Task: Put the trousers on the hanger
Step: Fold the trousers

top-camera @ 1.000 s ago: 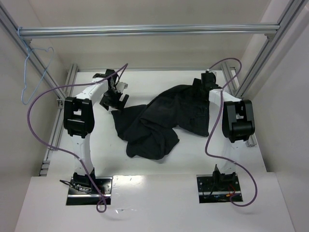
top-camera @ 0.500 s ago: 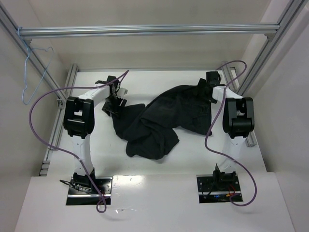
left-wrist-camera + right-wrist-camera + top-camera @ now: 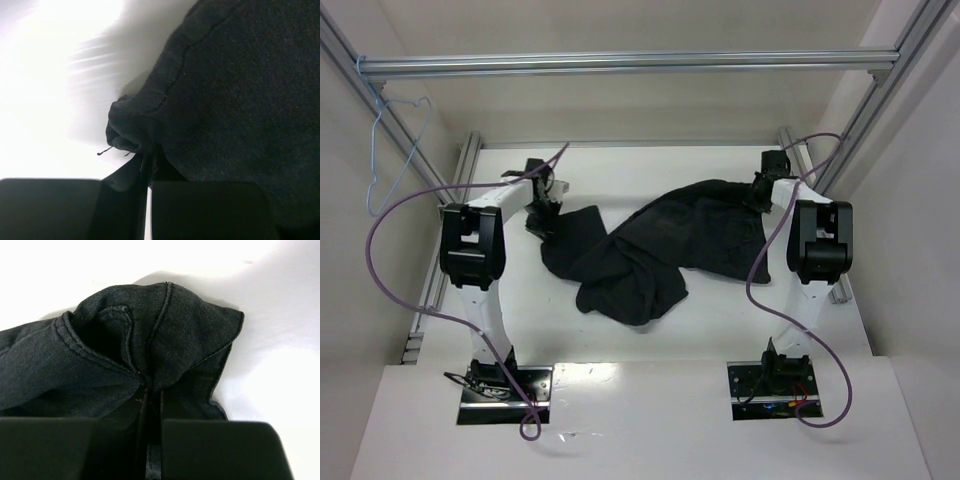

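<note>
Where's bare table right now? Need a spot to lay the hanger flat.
Two free patches on the table: the near strip between the trousers and the arm bases, and the far strip between the trousers and the table's far edge. The middle band is crowded: cloth spans from the left gripper to the right gripper, both shut on it.

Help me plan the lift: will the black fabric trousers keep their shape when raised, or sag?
Probably floppy: the black fabric trousers lie crumpled in folds. Pinched at opposite edges by the left gripper and right gripper, the middle would likely sag. The bunched cloth looks unlikely to slip.
</note>
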Tool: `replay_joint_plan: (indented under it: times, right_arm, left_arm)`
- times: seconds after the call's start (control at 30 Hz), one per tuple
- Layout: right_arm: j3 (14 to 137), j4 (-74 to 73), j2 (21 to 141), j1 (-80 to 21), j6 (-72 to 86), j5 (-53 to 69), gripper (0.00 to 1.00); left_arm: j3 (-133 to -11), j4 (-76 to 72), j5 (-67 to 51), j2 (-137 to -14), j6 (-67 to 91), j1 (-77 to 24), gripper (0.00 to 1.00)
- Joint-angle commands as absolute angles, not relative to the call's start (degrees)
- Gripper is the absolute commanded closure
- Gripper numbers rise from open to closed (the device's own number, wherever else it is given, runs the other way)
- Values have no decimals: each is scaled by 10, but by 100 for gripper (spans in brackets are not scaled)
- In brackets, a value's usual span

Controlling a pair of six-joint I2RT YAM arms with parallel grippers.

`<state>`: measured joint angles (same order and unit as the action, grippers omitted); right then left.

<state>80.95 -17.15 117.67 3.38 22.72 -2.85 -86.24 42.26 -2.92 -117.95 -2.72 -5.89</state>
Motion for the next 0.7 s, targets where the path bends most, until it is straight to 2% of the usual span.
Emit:
replay_joint_plan:
  times: [0.0,0.1,0.43,0.57,0.67]
  right_arm:
    - [800,-180,1122,58,234,-54,99]
    - [795,-180,1072,65,222,-87,99]
    - [749,-191,956,112,211,-114,99]
    - [722,-196,908,135,197,-105,99]
    - [715,-201,888,142,192,-97,99]
  left_arm:
    - [-874,417,76,-1152,-26,42,100]
    - [-899,423,137,-1117,-51,76,100]
    - [-869,410,242,-1058,-114,76,100]
    - [-862,398,247,-1058,-130,76,100]
    - [-907,398,247,-1058,-136,76,100]
